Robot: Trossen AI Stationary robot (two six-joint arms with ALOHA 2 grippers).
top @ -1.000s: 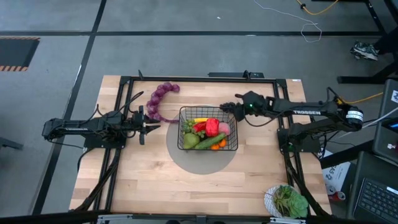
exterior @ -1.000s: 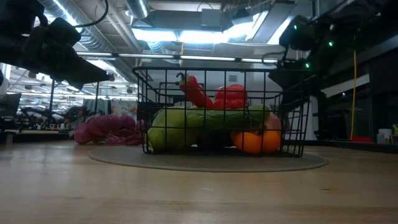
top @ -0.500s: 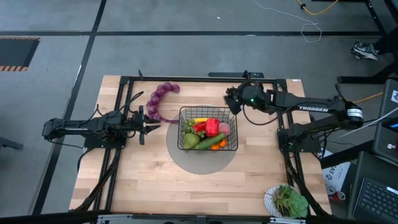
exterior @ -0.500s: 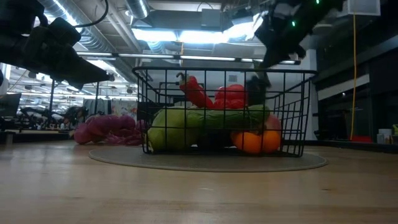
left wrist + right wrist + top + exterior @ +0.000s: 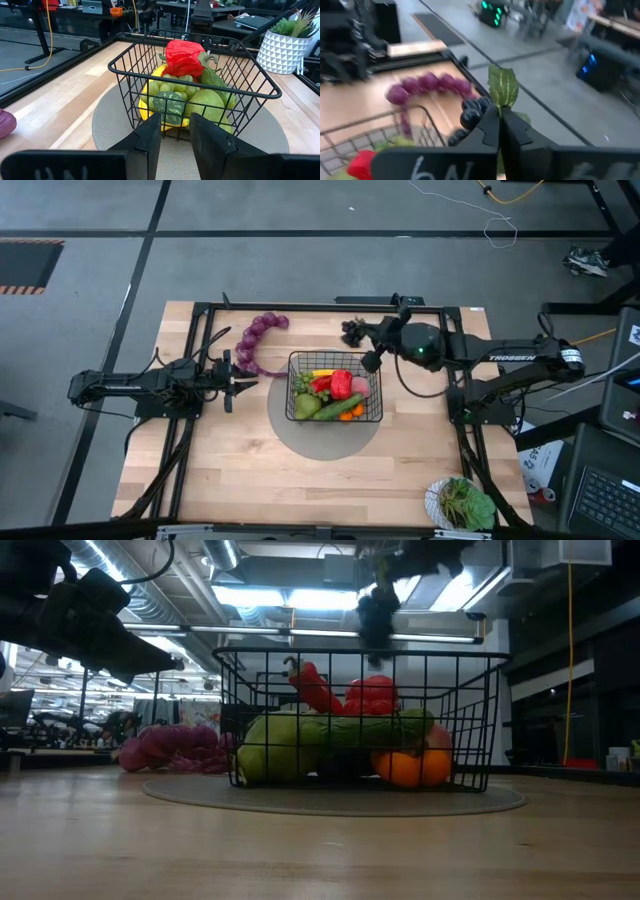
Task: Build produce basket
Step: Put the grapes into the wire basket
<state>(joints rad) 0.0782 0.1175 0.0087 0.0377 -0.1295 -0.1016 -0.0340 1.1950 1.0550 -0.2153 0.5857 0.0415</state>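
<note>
We see the right gripper [image 5: 358,331] clamped on a dark grape bunch with a green leaf [image 5: 470,116], up in the air just behind the small black wire-grid basket [image 5: 334,387] of toy produce on the wooden bench [image 5: 230,470]. Left gripper [image 5: 240,383] waits beside the purple grape string [image 5: 256,340], fingers slightly apart.

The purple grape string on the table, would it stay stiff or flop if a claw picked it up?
Probably flop. The purple grape string lies in a loose curve on the table, like beads on a cord, so a lifted end would likely dangle. It looks light. Pushed, its round beads might roll a little, though being joined should keep them together.
</note>
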